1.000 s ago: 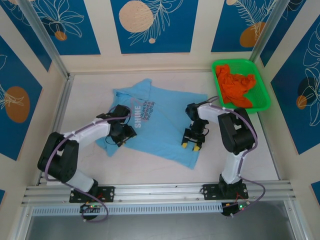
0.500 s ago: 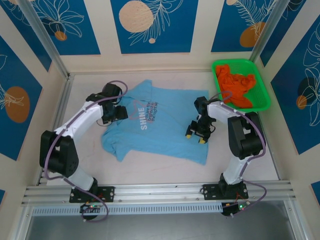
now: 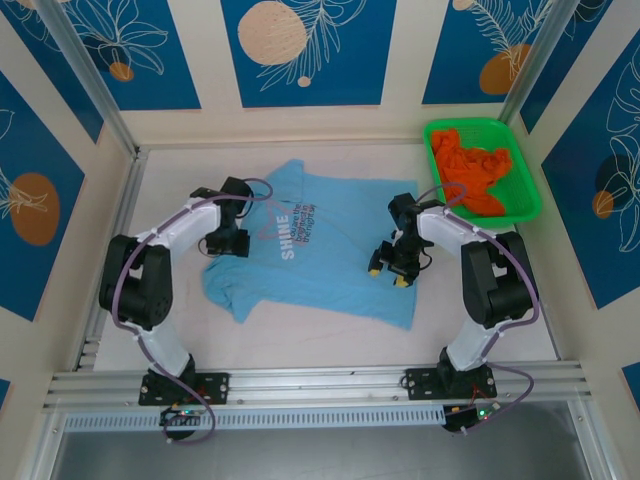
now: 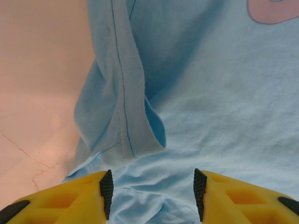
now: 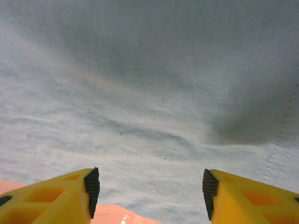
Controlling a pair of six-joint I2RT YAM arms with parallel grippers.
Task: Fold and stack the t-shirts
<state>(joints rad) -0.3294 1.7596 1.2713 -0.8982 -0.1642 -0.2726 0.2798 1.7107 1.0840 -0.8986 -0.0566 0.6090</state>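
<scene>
The light blue t-shirt (image 3: 310, 262) with white "SHINE" lettering lies spread face up in the middle of the table. My left gripper (image 3: 229, 242) is over its collar end. In the left wrist view this gripper (image 4: 152, 193) is open, with rumpled blue cloth (image 4: 210, 107) and a folded collar band (image 4: 126, 116) under it. My right gripper (image 3: 389, 276) hovers low over the shirt's right side. In the right wrist view that gripper (image 5: 150, 191) is open above flat cloth (image 5: 149, 93). The orange t-shirt (image 3: 472, 176) lies crumpled in the basket.
The green mesh basket (image 3: 526, 196) stands at the back right corner. Bare table (image 3: 300, 335) runs between the shirt and the arm bases. Walls and a metal frame close in the left, back and right sides.
The left gripper moved a little away from me at the shirt's collar end. The shirt shifted and now lies flatter. The right gripper moved slightly away from me and its jaws widened.
</scene>
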